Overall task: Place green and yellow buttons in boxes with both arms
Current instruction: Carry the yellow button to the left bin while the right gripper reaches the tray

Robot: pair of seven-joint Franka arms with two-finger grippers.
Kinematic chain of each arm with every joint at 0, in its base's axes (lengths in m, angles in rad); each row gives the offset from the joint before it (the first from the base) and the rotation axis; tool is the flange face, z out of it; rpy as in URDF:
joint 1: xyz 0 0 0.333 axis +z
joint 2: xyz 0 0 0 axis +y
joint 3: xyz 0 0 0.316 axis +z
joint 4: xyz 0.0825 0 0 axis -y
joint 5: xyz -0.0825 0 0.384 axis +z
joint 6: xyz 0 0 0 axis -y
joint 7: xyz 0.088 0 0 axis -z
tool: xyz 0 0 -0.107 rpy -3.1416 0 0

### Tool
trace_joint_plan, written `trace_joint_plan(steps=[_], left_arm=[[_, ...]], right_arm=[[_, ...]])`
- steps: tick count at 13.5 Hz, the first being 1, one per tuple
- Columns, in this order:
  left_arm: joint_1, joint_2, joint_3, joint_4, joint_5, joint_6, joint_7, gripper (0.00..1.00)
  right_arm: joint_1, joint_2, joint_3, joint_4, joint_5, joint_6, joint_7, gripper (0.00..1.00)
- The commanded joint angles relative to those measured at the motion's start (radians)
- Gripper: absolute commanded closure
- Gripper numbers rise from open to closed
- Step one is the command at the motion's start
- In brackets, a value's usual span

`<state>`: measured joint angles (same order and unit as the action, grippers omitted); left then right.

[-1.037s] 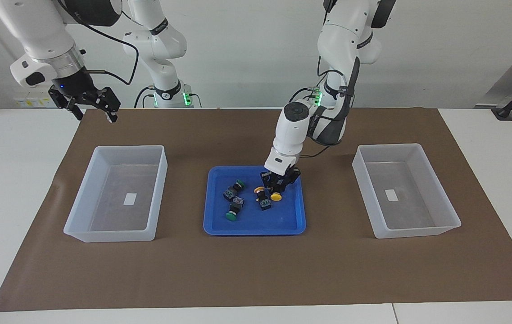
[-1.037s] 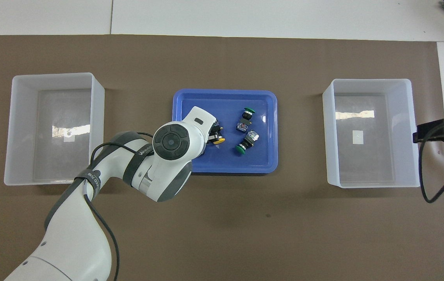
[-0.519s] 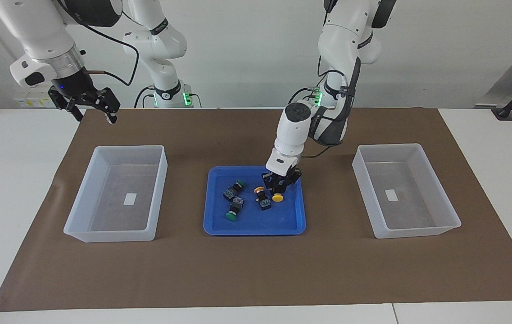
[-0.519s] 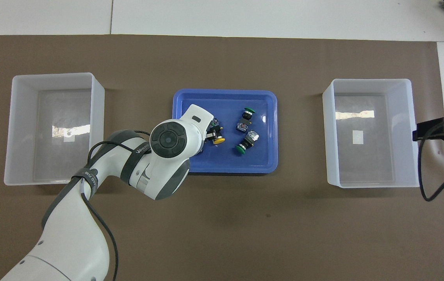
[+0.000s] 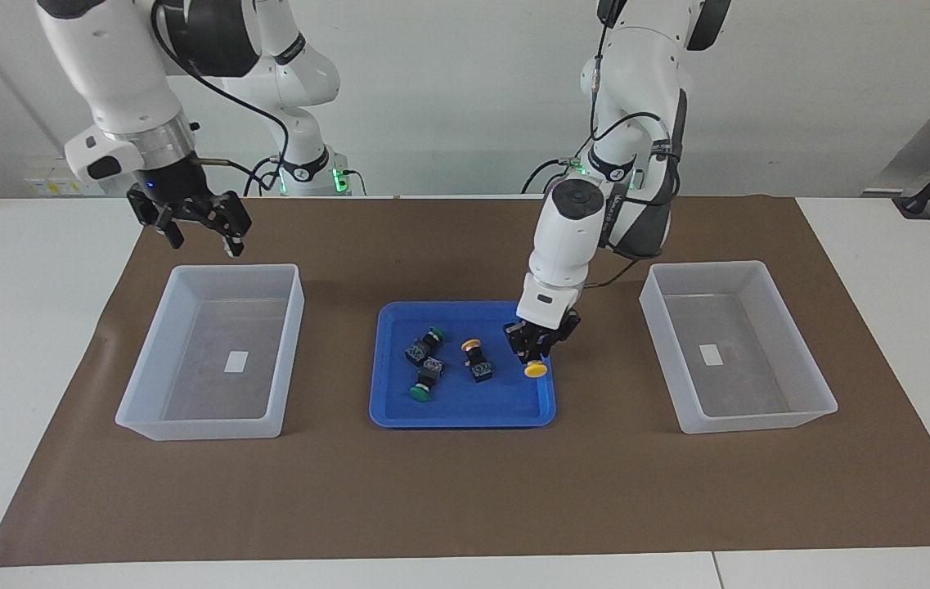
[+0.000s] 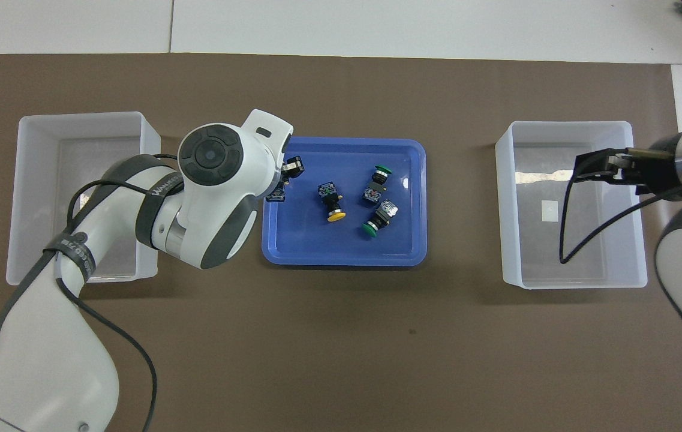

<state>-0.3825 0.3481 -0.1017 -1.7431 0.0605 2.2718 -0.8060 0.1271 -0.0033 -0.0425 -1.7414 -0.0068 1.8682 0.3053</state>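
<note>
Translucent boxes [image 5: 211,352] [image 5: 736,346]: both empty. Your right gripper [image 5: 199,223] hangs jaws apart, unladen, over its box. Blue tray [image 5: 460,415]: two green buttons [image 5: 424,347] [image 5: 427,379], one yellow [image 5: 475,360] remain. Your left gripper [image 5: 536,353] clasps the second yellow button [image 5: 535,368] over the tray's edge.

Plain white wall [image 5: 448,90]; white table [image 5: 15,327] under brown mat [image 5: 465,491]; even light.

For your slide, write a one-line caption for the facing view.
Left tool lifts a yellow button over the blue tray; right tool hangs above a box.
</note>
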Motion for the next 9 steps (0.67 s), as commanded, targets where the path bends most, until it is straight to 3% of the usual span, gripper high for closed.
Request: trace_joint_plan(steps=[1, 6, 9], left_arm=[[0.077, -0.075, -0.009, 0.019, 0.004, -0.092, 0.022, 1.00], [0.292, -0.087, -0.012, 0.118, -0.051, -0.268, 0.339, 1.00], [0.405, -0.101, -0.009, 0.097, -0.068, -0.275, 0.549, 1.00]], right_arm=[[0.061, 0.106, 0.006, 0.008, 0.016, 0.138, 0.102, 0.00], [0.212, 0.327, 0.006, 0.052, 0.002, 0.388, 0.322, 0.00], [0.288, 0.410, 0.006, 0.054, 0.001, 0.514, 0.397, 0.00]])
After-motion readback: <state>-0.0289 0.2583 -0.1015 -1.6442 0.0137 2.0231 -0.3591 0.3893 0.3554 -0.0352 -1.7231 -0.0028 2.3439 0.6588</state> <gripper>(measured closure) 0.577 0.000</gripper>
